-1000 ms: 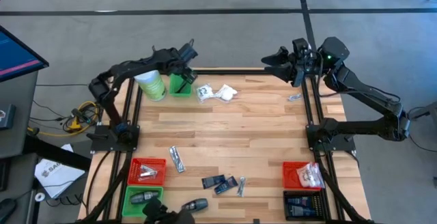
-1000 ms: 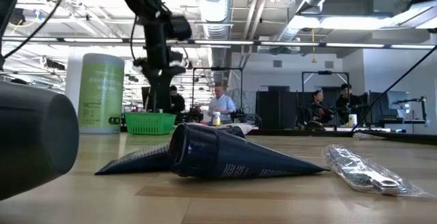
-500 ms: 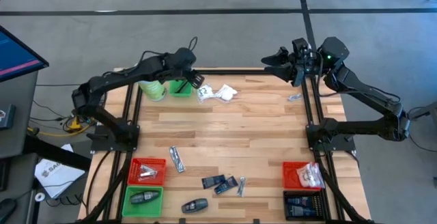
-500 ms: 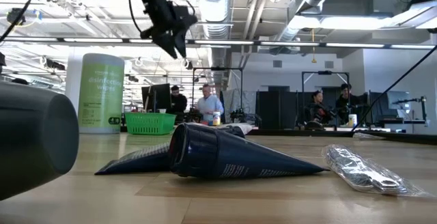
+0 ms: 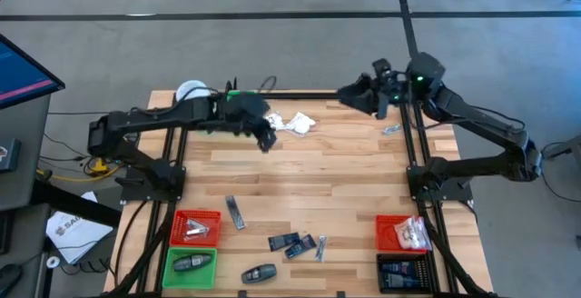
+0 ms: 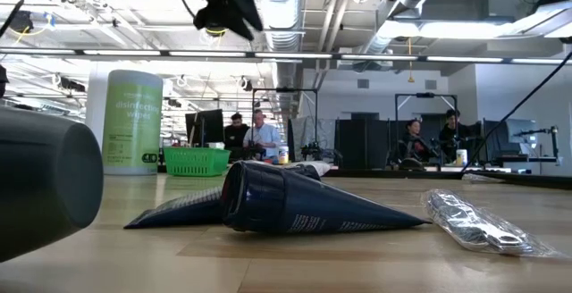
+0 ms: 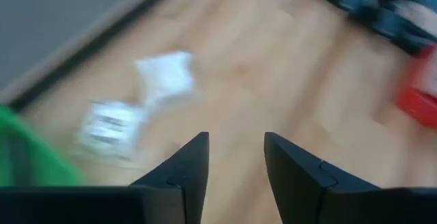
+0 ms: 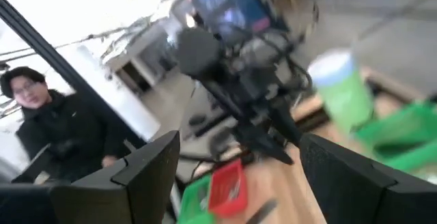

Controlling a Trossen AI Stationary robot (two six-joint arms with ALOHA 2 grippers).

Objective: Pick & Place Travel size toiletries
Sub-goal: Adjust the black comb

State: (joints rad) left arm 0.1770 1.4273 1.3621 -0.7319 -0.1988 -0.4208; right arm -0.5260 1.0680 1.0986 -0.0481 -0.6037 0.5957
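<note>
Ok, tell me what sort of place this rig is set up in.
Most likely a robotics lab or open industrial workspace. Exposed ducts and strip lights run along the ceiling, people sit at workstations behind the wooden table, and the floor around it is bare concrete.

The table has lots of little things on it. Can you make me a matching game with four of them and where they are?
Things:
1. white sachets
2. black oval piece
3. green canister
4. dark blue packets

Places:
A. front edge, beside the green bin
B. far left corner
C. far side, by the left gripper
D. front middle, next to a silvery packet

Pairs: 1-C, 2-A, 3-B, 4-D
</note>
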